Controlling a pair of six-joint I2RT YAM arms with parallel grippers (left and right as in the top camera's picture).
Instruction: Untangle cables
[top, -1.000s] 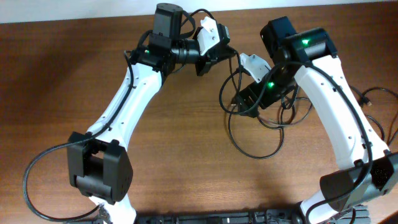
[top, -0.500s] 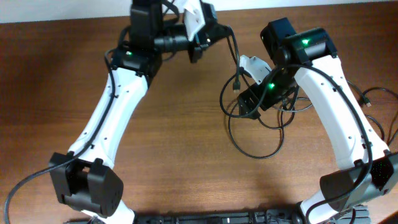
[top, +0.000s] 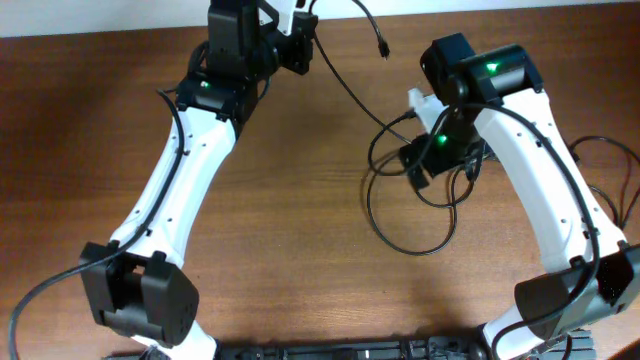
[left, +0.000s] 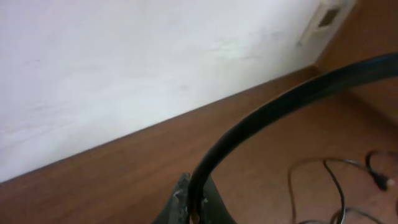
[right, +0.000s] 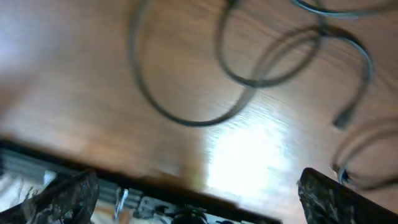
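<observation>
Several thin black cables (top: 410, 215) lie in loose overlapping loops on the wooden table at centre right. My left gripper (top: 300, 45) is at the far edge, shut on one black cable (top: 345, 85) that stretches down right to the pile; its plug end (top: 384, 49) hangs free. In the left wrist view the held cable (left: 249, 134) rises from the shut jaws (left: 194, 208). My right gripper (top: 425, 165) hovers over the pile, open and empty; its view shows cable loops (right: 249, 68) on the table and wide-apart fingers (right: 196, 199).
More cable loops (top: 600, 165) lie at the right edge beside the right arm. The white wall (left: 124, 68) runs close behind the table's far edge. A dark rail (top: 350, 350) lines the front edge.
My left gripper has moved up and left toward the far edge, pulling its cable taut out of the pile. The right gripper shifted slightly right and is still open.
</observation>
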